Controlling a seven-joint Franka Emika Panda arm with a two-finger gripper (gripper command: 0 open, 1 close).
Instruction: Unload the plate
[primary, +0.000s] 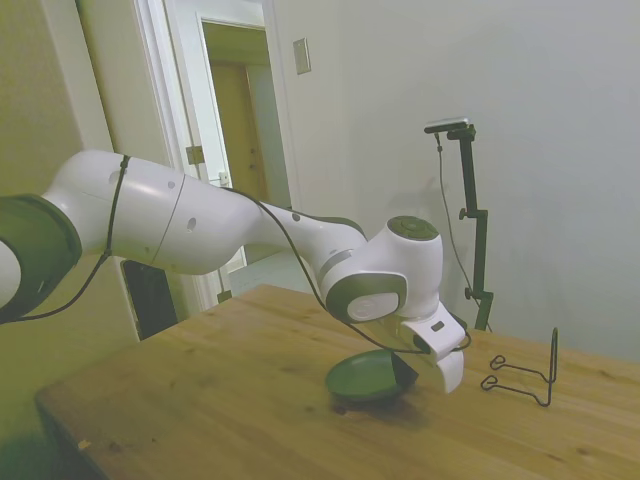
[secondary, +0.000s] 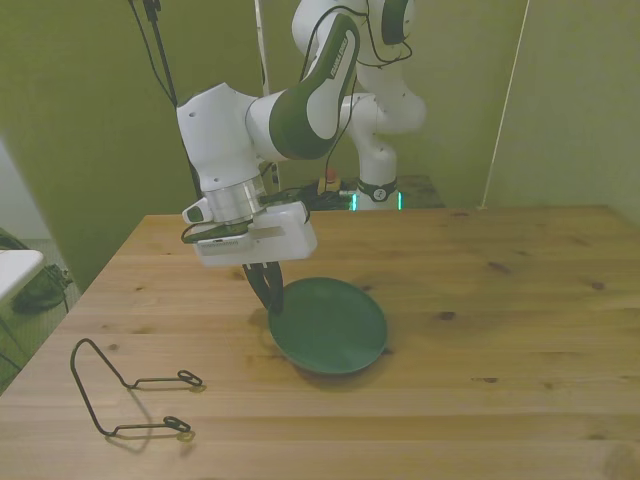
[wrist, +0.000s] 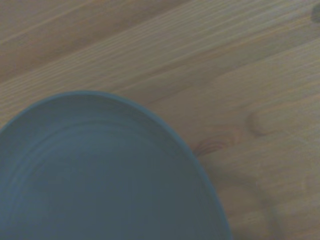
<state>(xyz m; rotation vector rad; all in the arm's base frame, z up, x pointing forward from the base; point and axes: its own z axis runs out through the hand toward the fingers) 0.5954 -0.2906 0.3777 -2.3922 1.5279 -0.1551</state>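
The dark-green plate (secondary: 332, 328) lies low over the wooden table (secondary: 520, 300) near its middle, slightly tilted, with its shadow tight beneath it. Whether it touches the wood I cannot tell. My gripper (secondary: 267, 291) is shut on the plate's rim at the side toward the front view's left, with the white hand right above it. From the side, the plate (primary: 360, 377) sticks out from under the gripper (primary: 402, 371). Up close, the plate (wrist: 100, 175) fills much of the wrist view, with bare wood around it.
A thin black wire stand (secondary: 120, 395) lies on the table toward the front view's left, near the front edge; from the side, the stand (primary: 527, 375) sits beyond the gripper. Open wood stretches across the front view's right.
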